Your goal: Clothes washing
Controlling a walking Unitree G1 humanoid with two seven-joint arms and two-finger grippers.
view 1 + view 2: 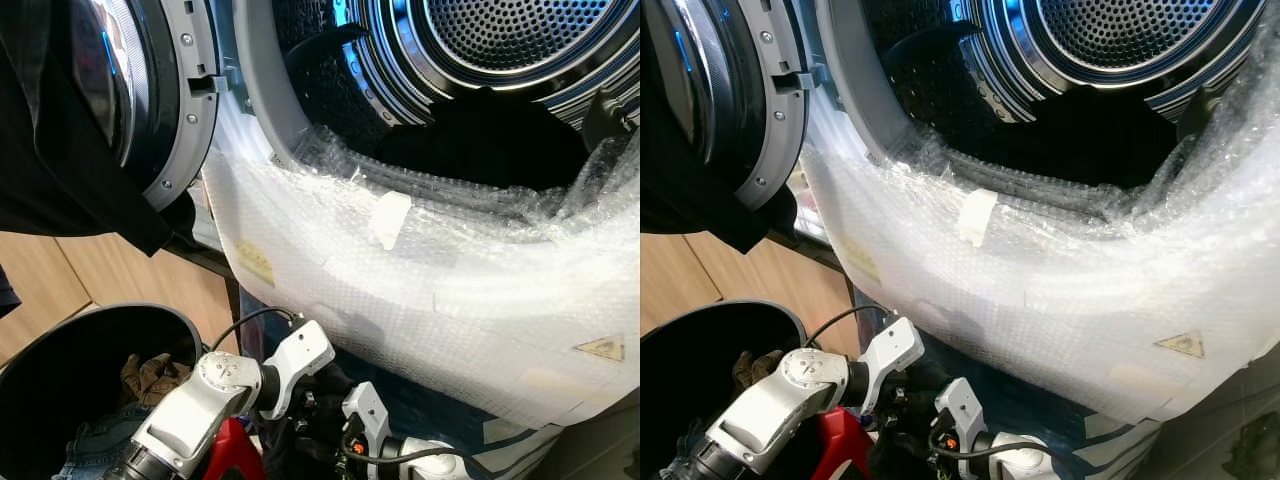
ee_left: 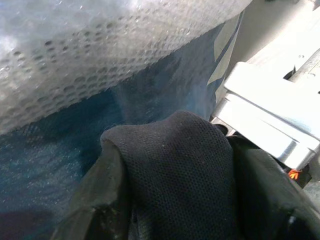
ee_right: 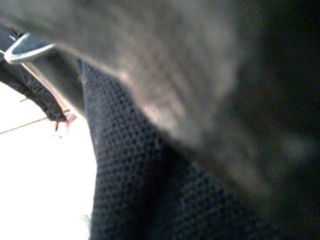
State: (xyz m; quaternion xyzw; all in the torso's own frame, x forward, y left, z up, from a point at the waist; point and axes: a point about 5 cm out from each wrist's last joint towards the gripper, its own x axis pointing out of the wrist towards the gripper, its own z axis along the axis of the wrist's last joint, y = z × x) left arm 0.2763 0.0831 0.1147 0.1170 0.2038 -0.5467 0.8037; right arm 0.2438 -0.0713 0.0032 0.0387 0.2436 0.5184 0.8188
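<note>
Wooden floor at left; yellow triangle sticker on bubble wrap.

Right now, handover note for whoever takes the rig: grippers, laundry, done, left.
Left gripper and right gripper: low in front of the washer, fingers buried in a black mesh garment; open or shut cannot be told.
Washer door open; bubble wrap covers the washer front under the drum. Dark fabric lies in the drum mouth.
Black basket at left holds more clothes.
Left: lift the garment into the drum, empty the basket.
</note>
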